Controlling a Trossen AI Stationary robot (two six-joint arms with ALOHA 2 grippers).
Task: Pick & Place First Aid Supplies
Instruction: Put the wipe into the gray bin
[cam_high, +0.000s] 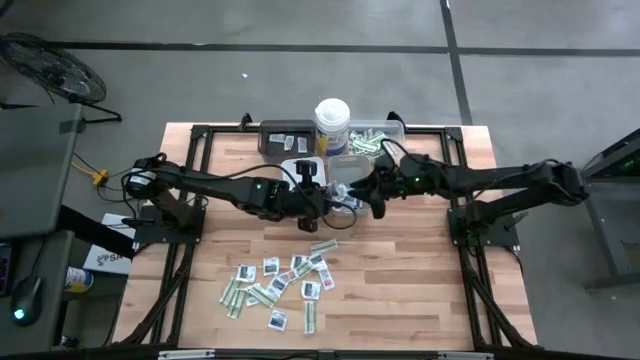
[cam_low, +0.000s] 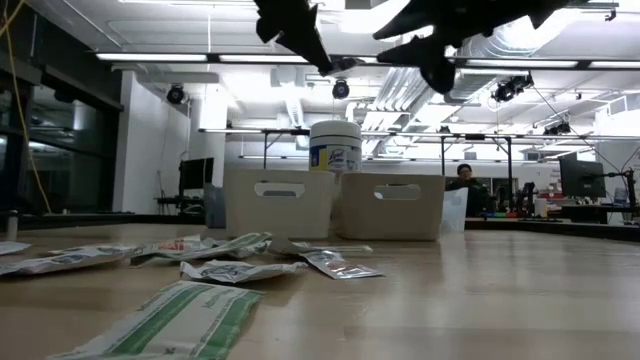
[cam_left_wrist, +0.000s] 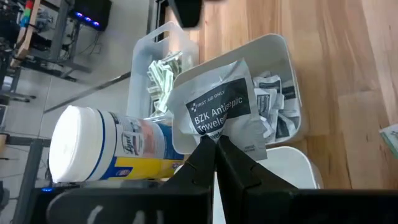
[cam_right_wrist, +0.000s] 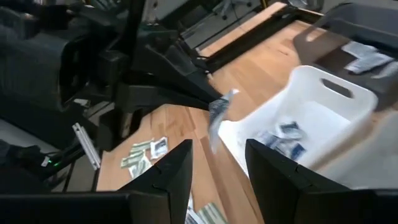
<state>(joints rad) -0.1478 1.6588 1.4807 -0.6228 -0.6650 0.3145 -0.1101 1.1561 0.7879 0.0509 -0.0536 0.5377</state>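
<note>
My left gripper (cam_left_wrist: 215, 149) is shut on a white sachet (cam_left_wrist: 219, 109) with a dark "BZK Antiseptic" label, held high over the table's middle (cam_high: 338, 196), in front of the white tray (cam_left_wrist: 291, 74) that holds more sachets. My right gripper (cam_right_wrist: 217, 168) stands open close to the sachet's right (cam_high: 363, 195), with nothing between its fingers; its wrist view shows the sachet (cam_right_wrist: 217, 118) ahead of it. Many first aid supplies (cam_high: 275, 285), white sachets and green-and-white strips, lie flat on the table's near half (cam_low: 200, 310). My left gripper pinches the sachet between its two fingers at the edge below the label (cam_left_wrist: 219, 135). The fingers come from the table's left, slanting down. The sachet stands out past the fingertips, its free part drooping (cam_right_wrist: 216, 127), lifted clear of table and trays.
At the back stand a dark tray (cam_high: 285, 138), a tall white canister (cam_high: 332, 122) and a clear tray with green strips (cam_high: 368, 142). Two white trays (cam_high: 303, 166) sit just in front of them. A person (cam_low: 465, 178) sits far beyond the table.
</note>
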